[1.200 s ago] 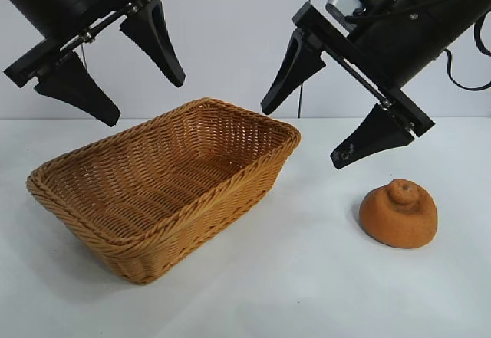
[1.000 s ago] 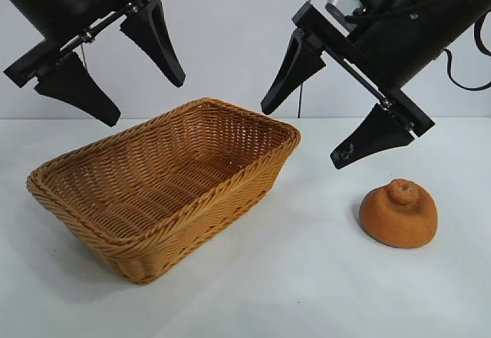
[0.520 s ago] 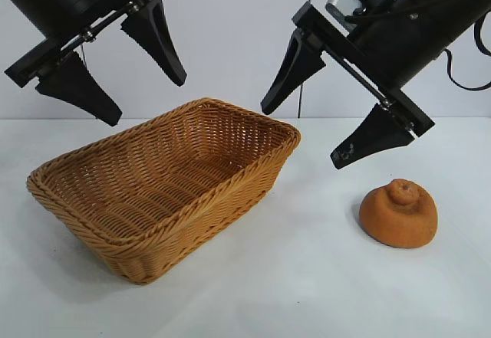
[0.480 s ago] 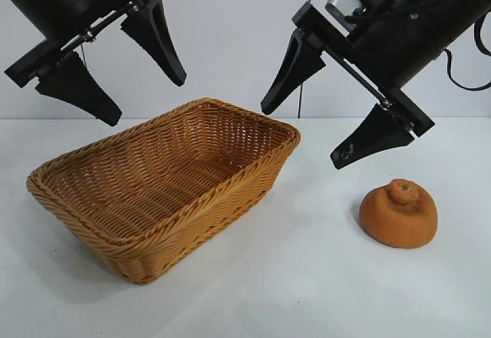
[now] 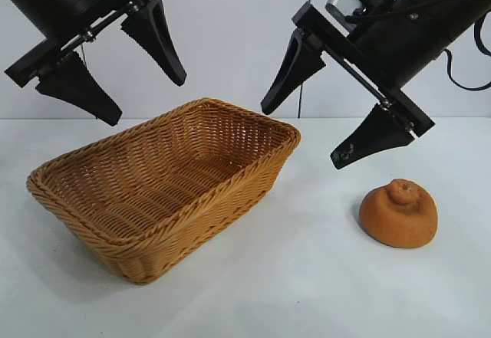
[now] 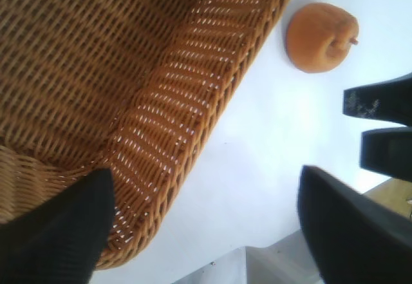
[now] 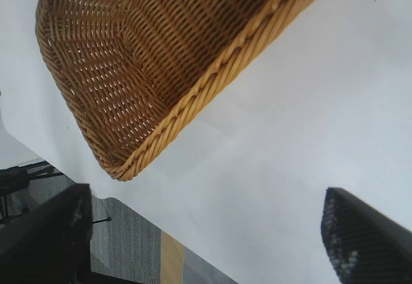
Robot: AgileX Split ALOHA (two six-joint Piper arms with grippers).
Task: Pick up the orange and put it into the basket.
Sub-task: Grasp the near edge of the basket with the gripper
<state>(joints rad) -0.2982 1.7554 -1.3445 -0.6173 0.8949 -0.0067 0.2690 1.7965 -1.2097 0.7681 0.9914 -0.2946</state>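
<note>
**Both grippers hang open above the basket and the orange**

The basket (image 5: 165,181) sits at the left and centre of the exterior view on a plain white table (image 5: 307,284). It is tightly woven tan wicker, rectangular, with sides that flare outward and a thick braided rim, and nothing lies in it. The orange (image 5: 399,213) rests on the table at the lower right, well apart from the basket: a squat, matte, rough-skinned dome with a knobby bump on top.

The left gripper (image 5: 115,54) hangs in the upper left above the basket's near end, its two black, tapered, wedge-shaped fingers spread wide and holding nothing. The right gripper (image 5: 326,112) hangs at the upper right, between basket and orange, higher than both, its pointed black fingers likewise spread wide and empty. One fingertip (image 5: 341,158) is above and to the left of the orange, not touching it.
</note>
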